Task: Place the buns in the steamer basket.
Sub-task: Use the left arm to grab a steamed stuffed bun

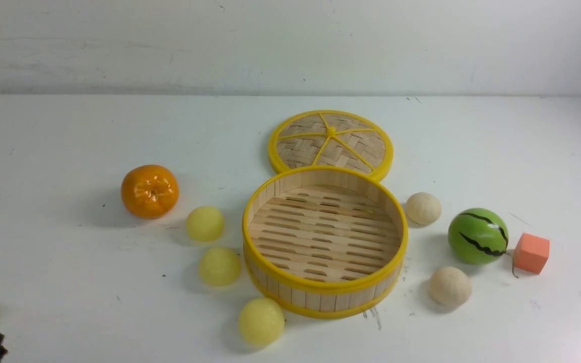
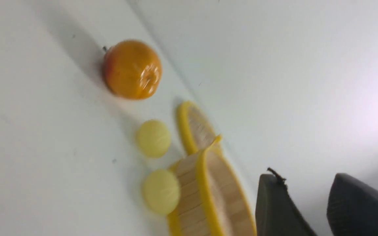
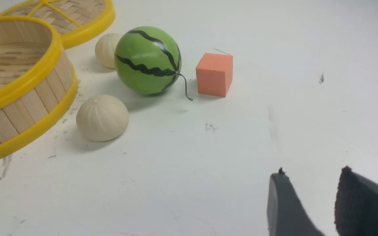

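The steamer basket (image 1: 325,297) is open from above. Its lid (image 1: 331,141) lies flat behind it, seemingly touching the rim. Three yellow buns (image 1: 219,265) sit along its left wall with gaps between. Right of the cream buns (image 1: 450,286), the watermelon ball (image 1: 477,236) and orange cube (image 1: 531,253) crowd the approach. The table (image 1: 68,282) front-left lies mostly free.

Front view above table (image 1: 68,282); low wrist views, left seemingly tilted; steamer basket (image 1: 321,301) in all.
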You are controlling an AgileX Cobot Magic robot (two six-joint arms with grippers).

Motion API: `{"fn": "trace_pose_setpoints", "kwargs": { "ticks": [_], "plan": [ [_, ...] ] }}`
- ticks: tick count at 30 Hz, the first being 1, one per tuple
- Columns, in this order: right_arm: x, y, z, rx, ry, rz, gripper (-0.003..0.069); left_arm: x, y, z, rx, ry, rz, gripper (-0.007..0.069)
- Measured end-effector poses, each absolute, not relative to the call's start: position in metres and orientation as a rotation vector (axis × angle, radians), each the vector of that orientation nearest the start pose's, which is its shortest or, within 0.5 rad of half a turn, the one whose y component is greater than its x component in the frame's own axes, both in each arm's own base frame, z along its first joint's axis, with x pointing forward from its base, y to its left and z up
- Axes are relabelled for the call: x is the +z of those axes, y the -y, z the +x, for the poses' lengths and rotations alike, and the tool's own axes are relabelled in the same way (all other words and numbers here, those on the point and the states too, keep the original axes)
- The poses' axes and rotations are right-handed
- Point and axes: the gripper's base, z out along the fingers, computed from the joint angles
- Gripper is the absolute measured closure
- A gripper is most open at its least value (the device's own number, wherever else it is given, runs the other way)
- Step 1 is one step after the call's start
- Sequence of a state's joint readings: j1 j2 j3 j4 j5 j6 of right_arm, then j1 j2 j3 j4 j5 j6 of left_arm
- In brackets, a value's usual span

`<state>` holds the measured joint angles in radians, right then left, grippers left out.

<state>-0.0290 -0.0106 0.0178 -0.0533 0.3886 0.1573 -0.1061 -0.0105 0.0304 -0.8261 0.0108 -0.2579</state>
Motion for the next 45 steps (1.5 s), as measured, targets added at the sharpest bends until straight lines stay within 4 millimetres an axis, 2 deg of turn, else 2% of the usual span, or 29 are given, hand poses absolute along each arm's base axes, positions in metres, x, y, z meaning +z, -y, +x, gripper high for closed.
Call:
{"fn": "trace_pose_setpoints", "kwargs": {
  "ticks": [4,8,11,12,13,14,15,16,17,18,21,22,23,25,26,29,30,31,32,34,35,38,39,41,42,45],
  "plan": [
    [0.173,0.003,0.052,0.035,-1.874,0.142,0.0420,0.208,-0.001,0.056,-0.999,-1.277,-0.845,0.0386],
    [0.173,0.003,0.052,0.035,-1.874,0.142,0.0420,0.210,0.001,0.056,-1.027,-1.293,-0.849,0.0407],
    [0.173,0.003,0.052,0.035,-1.874,0.142,0.0420,0.242,0.011,0.048,-1.111,-1.322,-0.746,0.0491],
    [0.173,0.003,0.052,0.035,-1.874,0.142,0.0420,0.247,0.012,0.046,-1.116,-1.330,-0.721,0.0511],
    [0.173,0.003,0.052,0.035,-1.874,0.142,0.0420,0.267,0.016,0.040,-1.114,-1.335,-0.629,0.0561],
    [0.173,0.003,0.052,0.035,-1.874,0.142,0.0420,0.278,0.020,0.037,-1.096,-1.375,-0.557,0.0604],
    [0.173,0.003,0.052,0.035,-1.874,0.142,0.0420,0.281,0.019,0.036,-1.089,-1.369,-0.545,0.0611],
    [0.173,0.003,0.052,0.035,-1.874,0.142,0.0420,0.292,0.023,0.035,-1.060,-1.414,-0.474,0.0638],
    [0.173,0.003,0.052,0.035,-1.874,0.142,0.0420,0.307,0.031,0.038,-1.014,-1.533,-0.361,0.0638],
    [0.173,0.003,0.052,0.035,-1.874,0.142,0.0420,0.313,0.037,0.045,-0.996,-1.644,-0.305,0.0638],
    [0.173,0.003,0.052,0.035,-1.874,0.142,0.0420,0.324,0.045,0.058,-0.949,-1.824,-0.196,0.0638],
    [0.173,0.003,0.052,0.035,-1.874,0.142,0.0420,0.327,0.051,0.072,-0.907,-1.996,-0.114,0.0638],
    [0.173,0.003,0.052,0.035,-1.874,0.142,0.0420,0.326,0.055,0.089,-0.858,-2.170,-0.034,0.0638],
    [0.173,0.003,0.052,0.035,-1.874,0.142,0.0420,0.318,0.057,0.115,-0.800,-2.372,0.031,0.0638],
    [0.173,0.003,0.052,0.035,-1.874,0.142,0.0420,0.318,0.058,0.118,-0.801,-2.382,0.027,0.0638],
    [0.173,0.003,0.052,0.035,-1.874,0.142,0.0420,0.298,0.063,0.178,-0.741,-2.590,0.071,0.0638],
    [0.173,0.003,0.052,0.035,-1.874,0.142,0.0420,0.294,0.064,0.184,-0.741,-2.611,0.069,0.0638],
    [0.173,0.003,0.052,0.035,-1.874,0.142,0.0420,0.283,0.074,0.207,-0.738,-2.664,0.111,0.0638],
    [0.173,0.003,0.052,0.035,-1.874,0.142,0.0420,0.282,0.076,0.210,-0.734,-2.667,0.121,0.0638],
    [0.173,0.003,0.052,0.034,-1.874,0.142,0.0420,0.269,0.112,0.230,-0.736,-2.730,0.281,0.0638],
    [0.173,0.003,0.052,0.034,-1.874,0.142,0.0420,0.270,0.119,0.230,-0.739,-2.729,0.318,0.0638],
    [0.173,0.003,0.052,0.034,-1.874,0.142,0.0420,0.256,0.182,0.235,-0.638,-2.793,0.594,0.0638],
    [0.173,0.003,0.052,0.034,-1.874,0.142,0.0420,0.253,0.184,0.234,-0.626,-2.804,0.607,0.0638],
    [0.173,0.003,0.052,0.034,-1.874,0.142,0.0420,0.244,0.216,0.236,-0.473,-2.836,0.737,0.0638],
    [0.173,0.003,0.052,0.034,-1.874,0.142,0.0420,0.240,0.225,0.241,-0.375,-2.833,0.775,0.0638],
    [0.173,0.003,0.052,0.034,-1.874,0.142,0.0420,0.232,0.232,0.248,-0.268,-2.835,0.809,0.0638]
  ]
}}
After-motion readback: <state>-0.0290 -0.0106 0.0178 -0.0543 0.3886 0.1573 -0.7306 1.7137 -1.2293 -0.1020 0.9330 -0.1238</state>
